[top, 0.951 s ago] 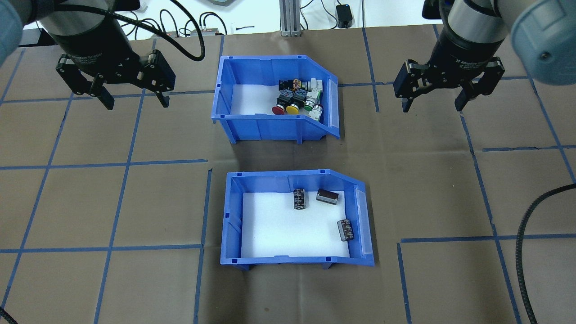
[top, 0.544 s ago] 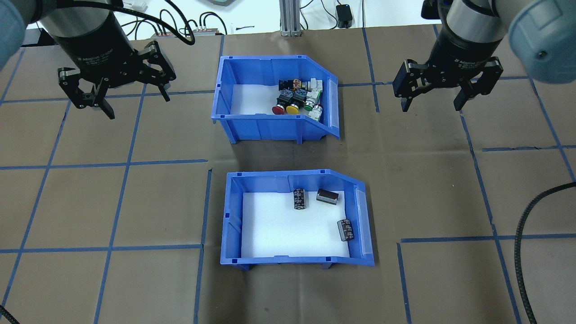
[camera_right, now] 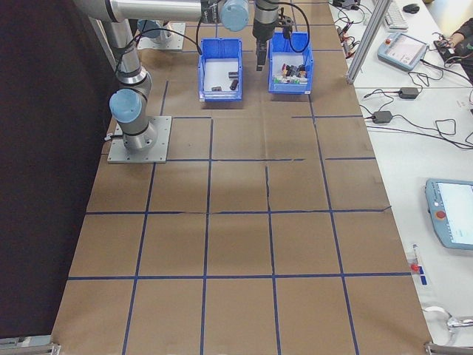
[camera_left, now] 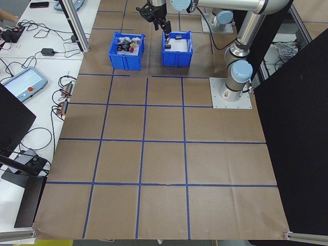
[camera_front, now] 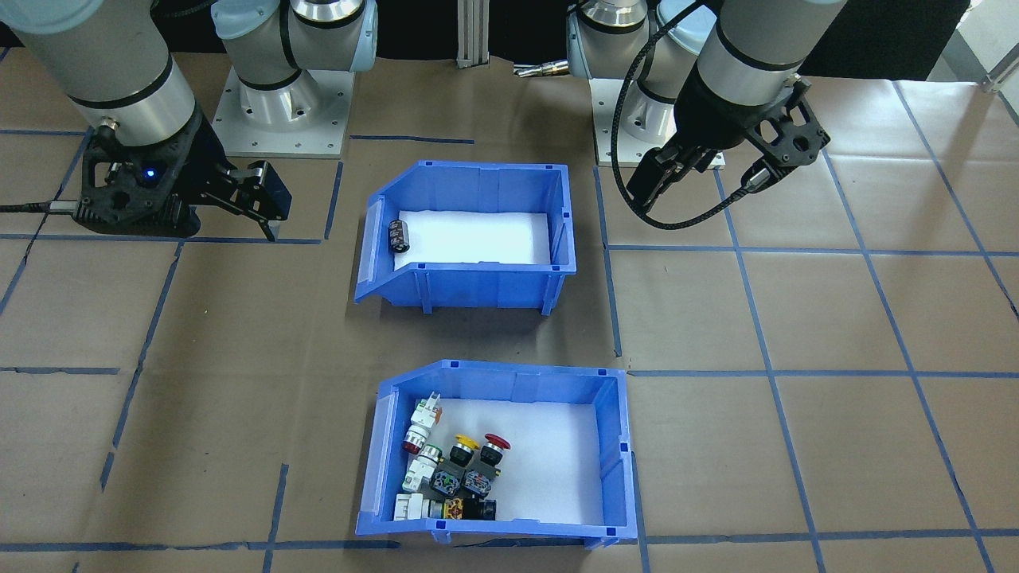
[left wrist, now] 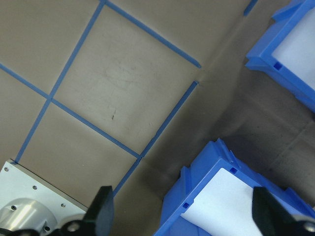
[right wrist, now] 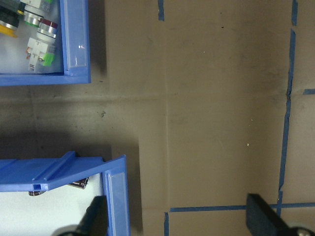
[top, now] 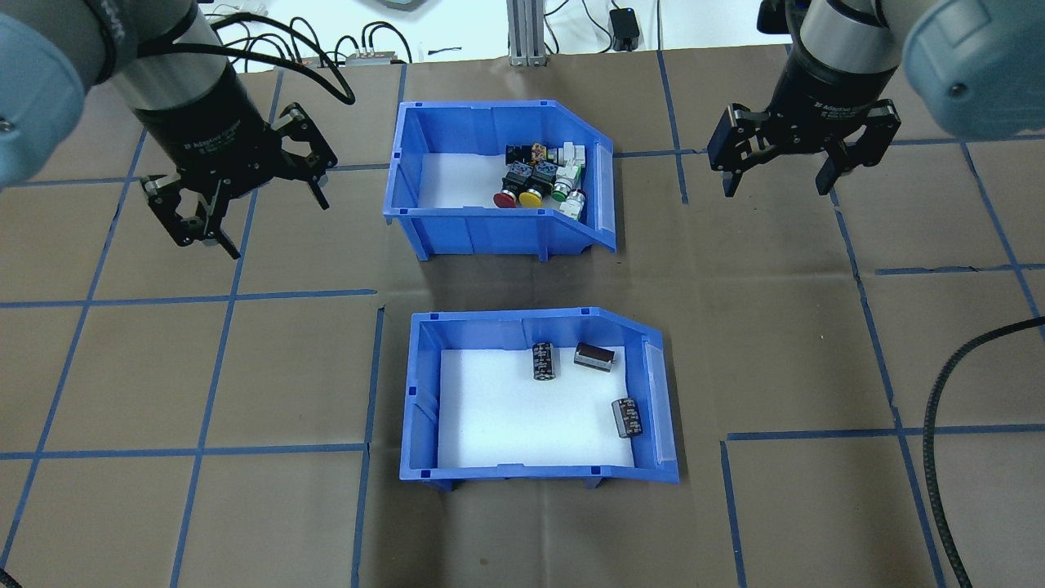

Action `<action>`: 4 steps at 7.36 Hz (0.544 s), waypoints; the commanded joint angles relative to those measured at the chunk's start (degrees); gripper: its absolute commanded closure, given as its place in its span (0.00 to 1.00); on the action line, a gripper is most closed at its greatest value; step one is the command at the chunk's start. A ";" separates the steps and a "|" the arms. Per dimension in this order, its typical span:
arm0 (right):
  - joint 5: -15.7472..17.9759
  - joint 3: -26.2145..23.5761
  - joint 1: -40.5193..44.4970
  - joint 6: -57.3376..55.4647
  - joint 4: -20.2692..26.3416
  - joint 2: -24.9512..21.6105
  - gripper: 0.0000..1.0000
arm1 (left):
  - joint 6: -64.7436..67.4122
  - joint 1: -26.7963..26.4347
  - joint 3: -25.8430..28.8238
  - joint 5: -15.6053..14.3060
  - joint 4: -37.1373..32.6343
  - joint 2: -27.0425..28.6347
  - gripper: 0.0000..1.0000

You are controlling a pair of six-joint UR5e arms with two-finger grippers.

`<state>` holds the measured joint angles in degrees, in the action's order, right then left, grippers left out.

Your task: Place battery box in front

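While the battery box [top: 535, 400] sits unmoved, both empty, wide-open jaws have seemingly shifted, left nearer.

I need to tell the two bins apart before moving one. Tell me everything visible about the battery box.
The battery box is a blue plastic open-top bin with a sloped, cut-down front end carrying a clear label strip, and a white liner. Three dark cylindrical cells lie loose toward that end. It sits flat on the brown paper-covered table, nearer the robot than the switch bin, apart from it. Neither pincer touches it.
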<state>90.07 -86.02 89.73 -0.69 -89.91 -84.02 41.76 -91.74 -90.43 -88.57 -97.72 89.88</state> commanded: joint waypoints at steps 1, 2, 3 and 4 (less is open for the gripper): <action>0.02 7.67 4.46 5.04 -0.17 7.69 0.00 | 16.51 -6.14 -2.29 0.59 0.16 -0.06 0.00; 0.02 12.05 7.54 8.48 -0.09 11.56 0.00 | 28.17 -9.13 -2.38 0.76 0.16 -0.15 0.00; 0.02 16.54 10.00 9.73 0.00 16.30 0.00 | 37.69 -11.25 -2.47 0.94 -0.02 -0.32 0.00; 0.02 20.93 13.25 17.31 -0.09 20.26 0.00 | 48.31 -14.58 -4.56 0.94 -0.02 -1.98 0.00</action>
<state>90.08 -70.57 99.21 9.91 -89.97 -68.95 77.26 -102.61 -93.35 -87.71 -97.68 89.22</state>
